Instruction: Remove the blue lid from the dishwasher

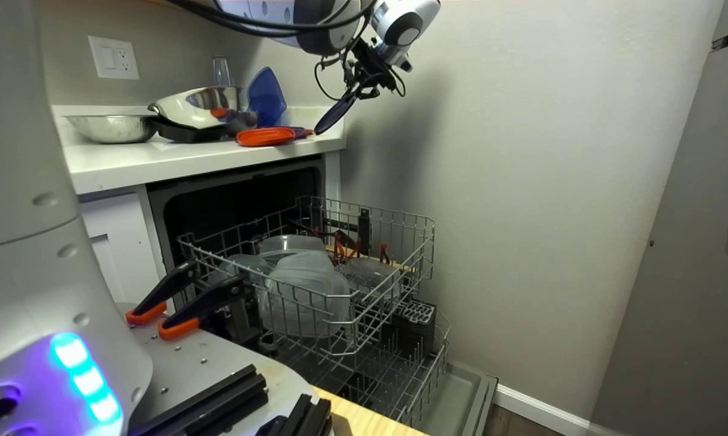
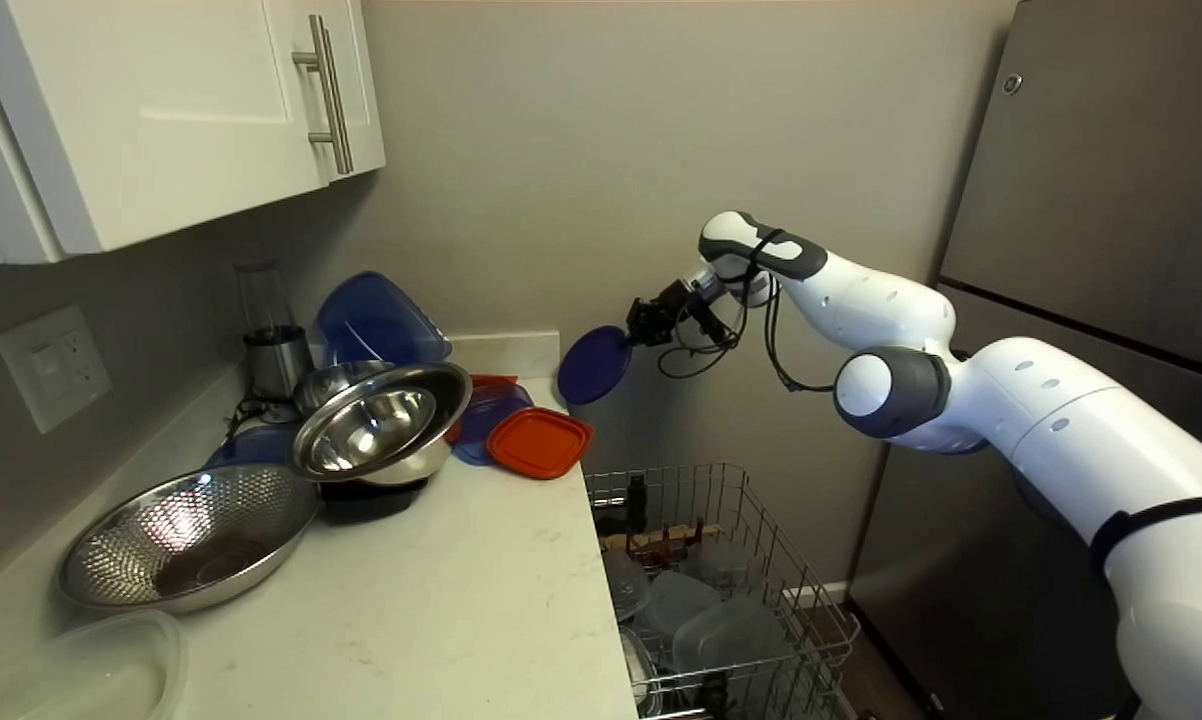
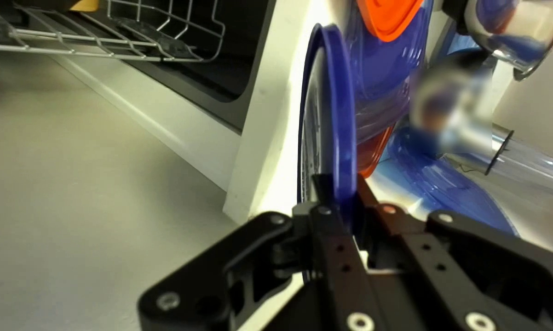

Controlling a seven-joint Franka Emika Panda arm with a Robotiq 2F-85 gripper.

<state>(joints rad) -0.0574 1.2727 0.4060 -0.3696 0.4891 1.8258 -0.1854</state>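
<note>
Gripper (image 3: 344, 189) nearest us (wrist view), pinching blue lid (image 2: 594, 366) by rim.
We see arm (image 2: 1041, 410) stretched out w/ elbow bent, wrist angled dn; lid hangs tilted nr far front cnr of counter (image 2: 491, 570), well above pulled-out rack (image 1: 338, 295) of dishwasher (image 1: 225, 206).

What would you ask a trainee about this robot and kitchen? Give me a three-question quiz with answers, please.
1. What is the hand holding?
2. True or false: the upper rack of the dishwasher is pulled out.
3. What colour is the square lid near the edge of the counter: (a) green, (b) orange-red, (c) yellow?

Key: 1. The blue lid, gripped by its edge. 2. True. 3. b.
</note>
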